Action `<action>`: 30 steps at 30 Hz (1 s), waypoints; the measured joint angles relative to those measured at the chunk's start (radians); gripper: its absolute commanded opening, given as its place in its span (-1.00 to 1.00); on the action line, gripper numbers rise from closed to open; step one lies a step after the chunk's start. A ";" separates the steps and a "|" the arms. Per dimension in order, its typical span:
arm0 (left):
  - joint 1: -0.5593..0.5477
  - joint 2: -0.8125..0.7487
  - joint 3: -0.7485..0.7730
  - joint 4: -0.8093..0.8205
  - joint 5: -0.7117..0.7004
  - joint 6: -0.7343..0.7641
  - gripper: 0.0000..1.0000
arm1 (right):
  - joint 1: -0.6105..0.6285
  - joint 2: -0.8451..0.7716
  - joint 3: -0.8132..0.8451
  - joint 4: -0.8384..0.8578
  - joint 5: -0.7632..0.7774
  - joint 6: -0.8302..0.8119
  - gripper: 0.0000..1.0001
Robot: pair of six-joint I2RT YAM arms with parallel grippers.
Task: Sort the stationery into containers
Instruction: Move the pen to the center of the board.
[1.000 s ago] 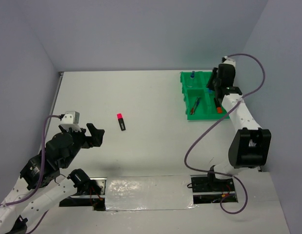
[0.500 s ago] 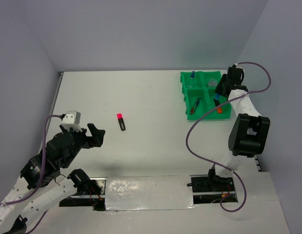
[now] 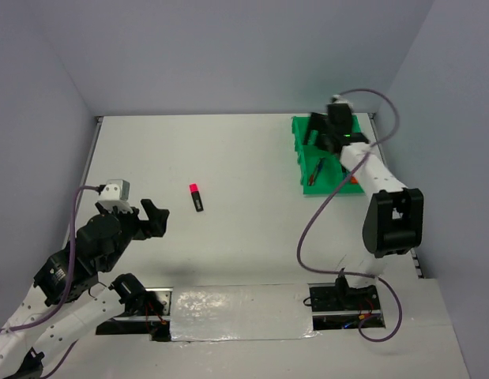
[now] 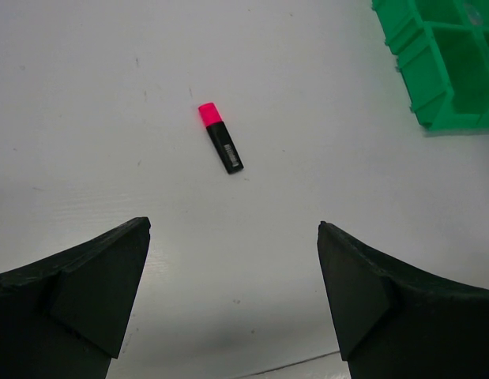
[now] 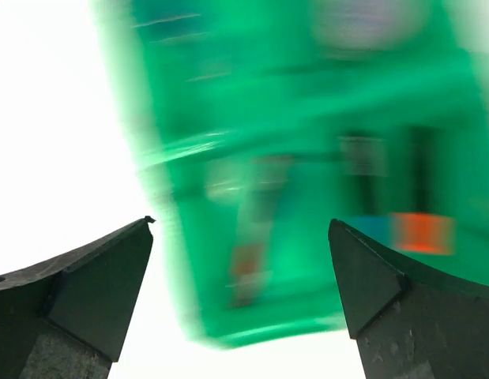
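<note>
Left pincer (image 4: 234, 229) is held released and empty near the pink highlighter (image 4: 220, 148) lying on the table (image 4: 110, 95); right pincer (image 5: 240, 225), likewise released, is held over the green tray (image 3: 301, 170). Next, the highlighter is judged due to be grasped and carried there.

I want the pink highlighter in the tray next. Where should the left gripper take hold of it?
Probably its black barrel, mid-length, from straight above, the left gripper with jaws across the narrow width. The highlighter lies flat and slanted, nothing touching it, so turn the wrist to match.
</note>
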 measured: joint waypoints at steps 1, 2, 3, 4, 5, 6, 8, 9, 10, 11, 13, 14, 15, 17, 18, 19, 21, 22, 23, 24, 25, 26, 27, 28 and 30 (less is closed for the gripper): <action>0.000 0.000 0.000 -0.003 -0.013 -0.004 0.99 | 0.089 -0.003 0.015 -0.005 0.026 -0.005 0.99; 0.000 0.002 0.000 -0.008 -0.032 -0.014 0.99 | 0.195 -0.003 0.031 0.004 0.042 -0.008 0.99; 0.000 0.004 0.001 -0.020 -0.064 -0.036 0.99 | 0.301 -0.003 0.039 0.021 0.047 -0.008 0.99; 0.000 0.010 0.005 -0.044 -0.099 -0.065 0.99 | 0.415 -0.003 0.043 0.039 0.051 -0.005 0.99; 0.000 0.017 0.012 -0.072 -0.137 -0.097 0.99 | 0.522 -0.001 0.044 0.051 0.043 -0.002 0.99; 0.000 0.030 0.022 -0.110 -0.185 -0.137 0.99 | 0.618 0.003 0.045 0.059 0.036 0.001 0.99; 0.003 0.059 0.050 -0.196 -0.276 -0.232 0.99 | 0.766 0.047 0.087 0.035 0.049 0.005 0.99; 0.006 0.074 0.063 -0.237 -0.317 -0.276 0.99 | 0.825 0.099 0.151 0.009 0.066 0.005 0.99; 0.011 0.085 0.070 -0.265 -0.348 -0.311 0.99 | 0.876 0.171 0.236 -0.007 0.086 0.005 0.99; 0.018 0.094 0.075 -0.287 -0.372 -0.337 0.99 | 0.911 0.246 0.314 -0.024 0.101 0.006 0.99; 0.037 0.106 0.077 -0.312 -0.397 -0.364 0.99 | 0.969 0.401 0.479 -0.069 0.146 0.010 0.99; 0.049 0.110 0.077 -0.320 -0.406 -0.366 0.99 | 0.988 0.468 0.541 -0.093 0.162 0.016 0.99; 0.058 0.113 0.077 -0.320 -0.407 -0.364 0.99 | 1.003 0.521 0.585 -0.113 0.171 0.022 0.99; 0.069 0.112 0.077 -0.312 -0.406 -0.357 0.99 | 1.023 0.607 0.642 -0.163 0.180 0.032 0.99; 0.072 0.111 0.077 -0.305 -0.404 -0.352 0.99 | 1.025 0.637 0.658 -0.184 0.183 0.036 0.99; 0.074 0.110 0.077 -0.297 -0.399 -0.340 0.99 | 1.026 0.666 0.678 -0.209 0.185 0.040 0.98; 0.076 0.106 0.076 -0.278 -0.385 -0.324 0.99 | 1.019 0.715 0.725 -0.251 0.188 0.047 0.97; 0.076 0.103 0.076 -0.271 -0.378 -0.311 0.99 | 1.013 0.734 0.748 -0.262 0.186 0.050 0.96; 0.076 0.099 0.076 -0.265 -0.372 -0.305 0.99 | 1.007 0.749 0.771 -0.270 0.182 0.052 0.95; 0.076 0.096 0.076 -0.257 -0.366 -0.301 0.99 | 1.001 0.759 0.787 -0.272 0.180 0.055 0.94; 0.076 0.092 0.075 -0.248 -0.361 -0.291 0.99 | 0.994 0.769 0.806 -0.277 0.179 0.058 0.91; 0.076 0.089 0.074 -0.240 -0.357 -0.283 0.99 | 0.988 0.778 0.816 -0.275 0.172 0.061 0.87; 0.076 0.087 0.073 -0.235 -0.352 -0.278 0.99 | 0.983 0.784 0.822 -0.275 0.165 0.064 0.82; 0.076 0.086 0.071 -0.231 -0.348 -0.273 0.99 | 0.979 0.788 0.823 -0.275 0.159 0.066 0.80; 0.076 0.084 0.068 -0.223 -0.335 -0.255 0.99 | 0.969 0.800 0.823 -0.276 0.142 0.070 0.68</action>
